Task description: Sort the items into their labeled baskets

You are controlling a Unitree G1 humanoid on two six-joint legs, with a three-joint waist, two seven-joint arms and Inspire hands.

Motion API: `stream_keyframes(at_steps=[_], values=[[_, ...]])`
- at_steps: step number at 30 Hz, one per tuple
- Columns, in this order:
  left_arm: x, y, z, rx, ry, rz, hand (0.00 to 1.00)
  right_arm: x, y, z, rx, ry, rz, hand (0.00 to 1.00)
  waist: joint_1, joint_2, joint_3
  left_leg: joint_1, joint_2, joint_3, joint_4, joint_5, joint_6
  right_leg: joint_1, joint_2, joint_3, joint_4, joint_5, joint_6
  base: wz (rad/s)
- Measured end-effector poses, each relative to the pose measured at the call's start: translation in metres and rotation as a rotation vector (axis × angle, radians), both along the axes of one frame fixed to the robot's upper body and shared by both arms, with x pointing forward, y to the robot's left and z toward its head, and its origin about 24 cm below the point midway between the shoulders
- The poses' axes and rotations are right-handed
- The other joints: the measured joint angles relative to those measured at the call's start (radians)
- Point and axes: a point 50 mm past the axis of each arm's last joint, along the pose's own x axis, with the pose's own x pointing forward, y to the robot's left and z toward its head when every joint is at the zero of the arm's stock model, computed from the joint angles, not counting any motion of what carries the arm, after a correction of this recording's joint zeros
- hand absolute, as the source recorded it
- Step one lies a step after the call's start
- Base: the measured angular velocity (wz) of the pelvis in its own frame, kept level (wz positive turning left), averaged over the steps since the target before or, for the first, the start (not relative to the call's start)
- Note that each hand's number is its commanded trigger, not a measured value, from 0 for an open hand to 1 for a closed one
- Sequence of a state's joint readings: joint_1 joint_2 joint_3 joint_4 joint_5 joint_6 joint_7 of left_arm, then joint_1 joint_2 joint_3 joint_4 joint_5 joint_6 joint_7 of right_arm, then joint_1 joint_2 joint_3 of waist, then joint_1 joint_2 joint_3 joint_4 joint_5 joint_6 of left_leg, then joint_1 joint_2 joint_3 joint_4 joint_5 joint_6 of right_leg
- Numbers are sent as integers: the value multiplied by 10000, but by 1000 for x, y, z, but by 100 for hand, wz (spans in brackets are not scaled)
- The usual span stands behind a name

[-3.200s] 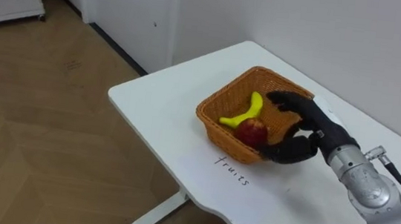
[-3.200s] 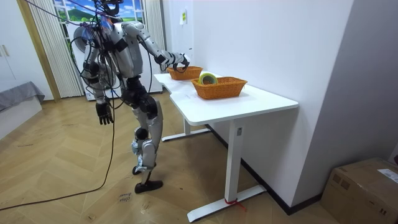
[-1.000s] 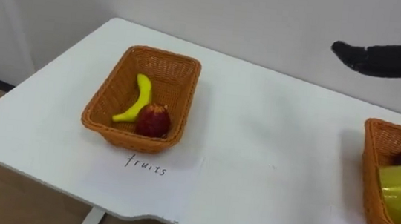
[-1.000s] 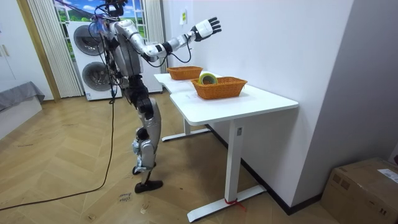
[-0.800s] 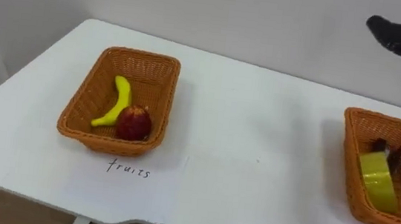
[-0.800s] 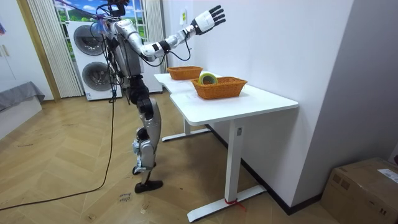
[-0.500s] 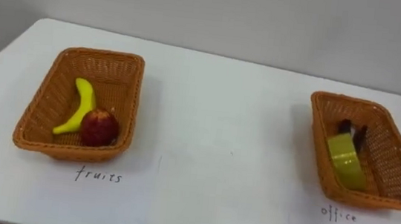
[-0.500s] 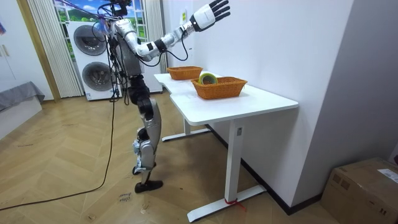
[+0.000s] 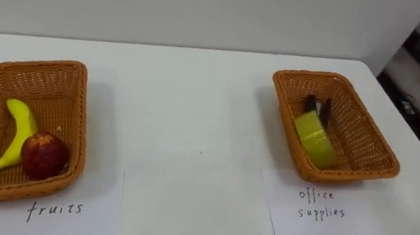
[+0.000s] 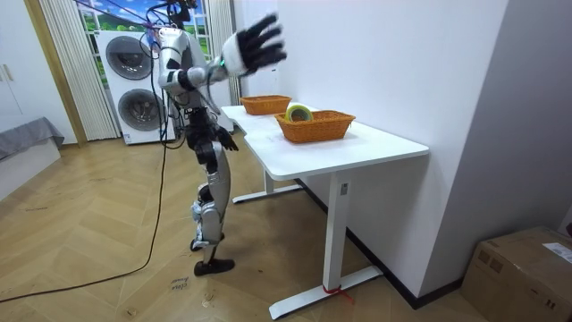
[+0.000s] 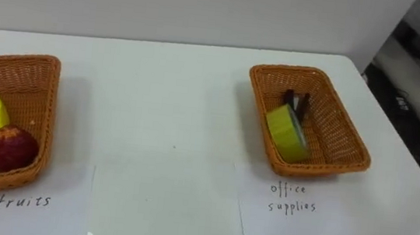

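Banana [image 9: 12,142] and apple [image 9: 44,155] lie in the left basket [image 9: 43,63], a tape roll [image 9: 315,138] in the right basket [image 9: 314,74]. In the room view's upper centre the right hand [image 10: 250,46] is raised, fingers spread, holding nothing; the left hand [image 10: 227,136] hangs beside the table [image 10: 357,148].

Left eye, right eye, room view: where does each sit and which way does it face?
Left eye view: on the robot's head, looking down at the white table, fruit basket left, office basket right.
Right eye view: just beside it, same downward look.
Room view: off in the room, facing the table's side; whole robot shows, right hand raised, fingers spread.
Shared: all three see the table and both baskets.
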State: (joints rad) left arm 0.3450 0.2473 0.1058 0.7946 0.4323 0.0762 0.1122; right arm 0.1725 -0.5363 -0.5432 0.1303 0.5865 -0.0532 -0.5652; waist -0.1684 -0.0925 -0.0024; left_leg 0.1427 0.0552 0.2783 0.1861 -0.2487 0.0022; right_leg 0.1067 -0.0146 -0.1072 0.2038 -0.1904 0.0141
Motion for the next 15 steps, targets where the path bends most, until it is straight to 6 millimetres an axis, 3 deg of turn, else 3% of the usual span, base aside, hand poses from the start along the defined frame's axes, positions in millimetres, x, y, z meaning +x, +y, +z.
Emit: stream_keyframes(at_steps=[7,15], values=[[2,-13,-5,-249,-82,114,0,-59,1,-91,2824,2132,-2428,0,-231,179,-56,-109,20,214,-53,10,-29,-215,55,123,-6,48,-76,-9],[-6,-20,-10,-505,137,252,0,-122,33,-167,5193,4462,-4227,0,-429,322,-34,-124,30,289,-114,22,-48,-298,70,233,4,44,-82,-3]])
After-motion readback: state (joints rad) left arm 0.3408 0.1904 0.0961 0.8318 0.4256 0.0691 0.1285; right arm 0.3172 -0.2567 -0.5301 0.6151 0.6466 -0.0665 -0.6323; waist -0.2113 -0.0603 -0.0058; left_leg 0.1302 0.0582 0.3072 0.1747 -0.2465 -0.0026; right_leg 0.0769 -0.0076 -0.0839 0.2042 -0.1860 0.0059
